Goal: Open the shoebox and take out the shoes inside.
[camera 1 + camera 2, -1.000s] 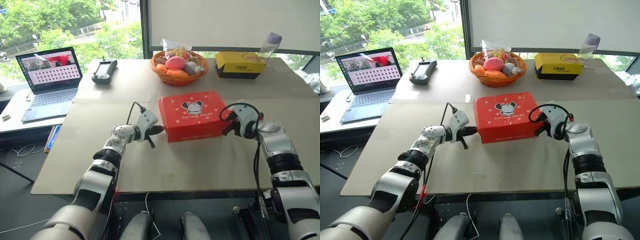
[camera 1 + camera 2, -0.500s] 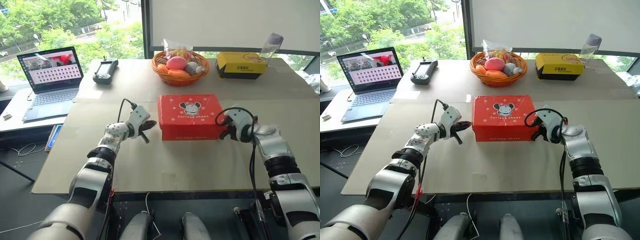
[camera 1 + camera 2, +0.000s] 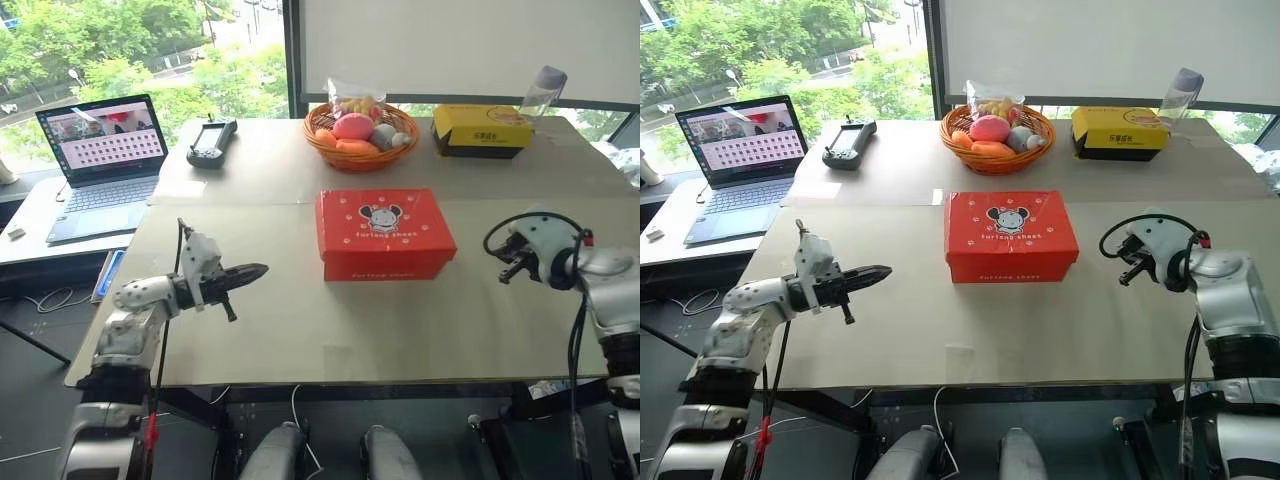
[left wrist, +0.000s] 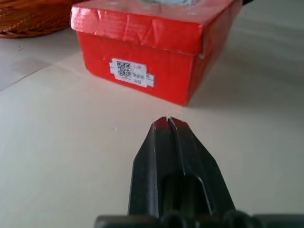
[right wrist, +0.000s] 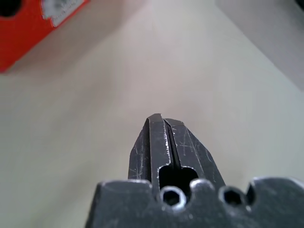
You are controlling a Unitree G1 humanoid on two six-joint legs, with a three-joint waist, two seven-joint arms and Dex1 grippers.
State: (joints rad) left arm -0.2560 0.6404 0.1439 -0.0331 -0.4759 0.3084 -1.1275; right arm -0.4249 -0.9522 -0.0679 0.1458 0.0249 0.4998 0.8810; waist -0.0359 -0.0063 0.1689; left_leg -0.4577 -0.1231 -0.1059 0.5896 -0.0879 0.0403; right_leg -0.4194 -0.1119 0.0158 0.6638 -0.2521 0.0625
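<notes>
1. Left eye view: the table [image 3: 300, 330] carries the red shoebox [image 3: 384, 233] at its middle, lid down.
2. The left gripper [image 3: 255, 270], fingers pressed together and holding nothing, points at the shoebox from well to its left.
3. The right gripper [image 3: 503, 272], fingers likewise pressed together and empty, hangs well apart on the box's right.

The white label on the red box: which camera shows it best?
The left wrist view: the white label on the shoebox faces it, code visible. The head views show mainly the box's lid and front; the right wrist view catches a corner.
</notes>
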